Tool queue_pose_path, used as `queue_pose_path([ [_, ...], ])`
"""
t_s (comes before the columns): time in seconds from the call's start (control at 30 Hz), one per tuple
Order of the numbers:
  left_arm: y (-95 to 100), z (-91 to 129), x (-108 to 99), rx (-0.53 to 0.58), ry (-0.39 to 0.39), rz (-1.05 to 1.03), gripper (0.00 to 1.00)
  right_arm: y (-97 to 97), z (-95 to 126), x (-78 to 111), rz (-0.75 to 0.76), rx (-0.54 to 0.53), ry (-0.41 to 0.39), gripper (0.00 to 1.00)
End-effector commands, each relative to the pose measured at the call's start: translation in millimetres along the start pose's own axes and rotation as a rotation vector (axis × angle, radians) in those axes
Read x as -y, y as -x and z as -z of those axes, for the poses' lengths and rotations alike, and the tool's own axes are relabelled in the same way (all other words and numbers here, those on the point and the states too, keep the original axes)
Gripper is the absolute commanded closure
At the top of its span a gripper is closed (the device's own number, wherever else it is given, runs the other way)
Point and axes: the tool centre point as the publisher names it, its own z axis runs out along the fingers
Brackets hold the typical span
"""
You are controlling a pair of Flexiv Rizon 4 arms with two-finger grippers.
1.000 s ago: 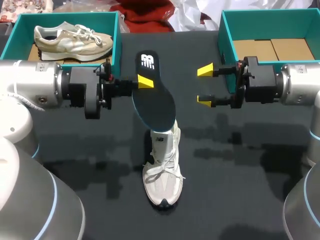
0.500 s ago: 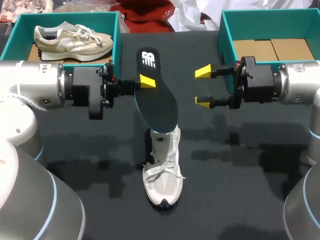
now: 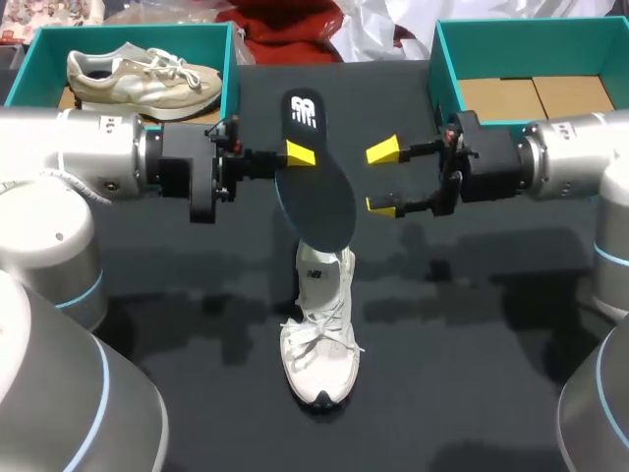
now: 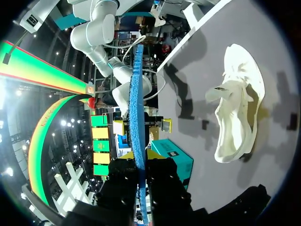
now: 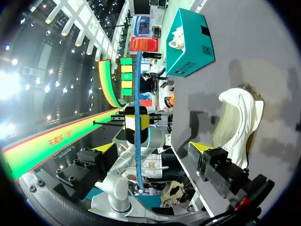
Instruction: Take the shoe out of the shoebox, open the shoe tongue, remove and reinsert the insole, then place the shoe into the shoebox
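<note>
Left end effector on dark, white-logoed insole above white shoe

Shoes: 2 — white shoe on the desk, beige shoe in a box. Shoeboxes: 2, both teal (open-topped) — left shoebox, right shoebox. Insole: 1. Cardboard pcs in the right shoebox: 2. Arms: 2, w/ 1 hand each — left hand, right hand. Yellow fingertips showing in the head view: 3.
</note>
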Motion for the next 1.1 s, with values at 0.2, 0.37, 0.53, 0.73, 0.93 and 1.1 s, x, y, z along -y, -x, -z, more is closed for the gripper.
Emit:
queue_pose_path([
  [0.2,-7.7,-11.5,-9.3,0.009,0.009,-0.007,1.0,-4.2,-12.8,-7.5,0.031,0.016,0.013,0.0],
  [0.37,-7.1,-15.6,-12.7,0.011,0.024,-0.011,1.0,-6.7,-24.5,-12.1,0.062,0.013,0.008,0.0],
  [0.53,-6.5,-20.1,-18.7,0.015,0.033,-0.012,1.0,-9.5,-30.9,-13.0,0.084,0.01,-0.007,0.09],
  [0.73,-5.8,-25.7,-24.2,0.02,0.039,-0.019,1.0,-10.9,-35.8,-10.8,0.095,0.005,-0.005,0.32],
  [0.93,-5.0,-28.3,-28.4,0.032,0.042,-0.022,1.0,-10.8,-38.1,-8.8,0.087,0.001,0.001,0.52],
  [1.1,-5.1,-30.0,-32.0,0.043,0.045,-0.024,1.0,-9.6,-39.2,-8.5,0.077,-0.005,0.008,0.57],
])
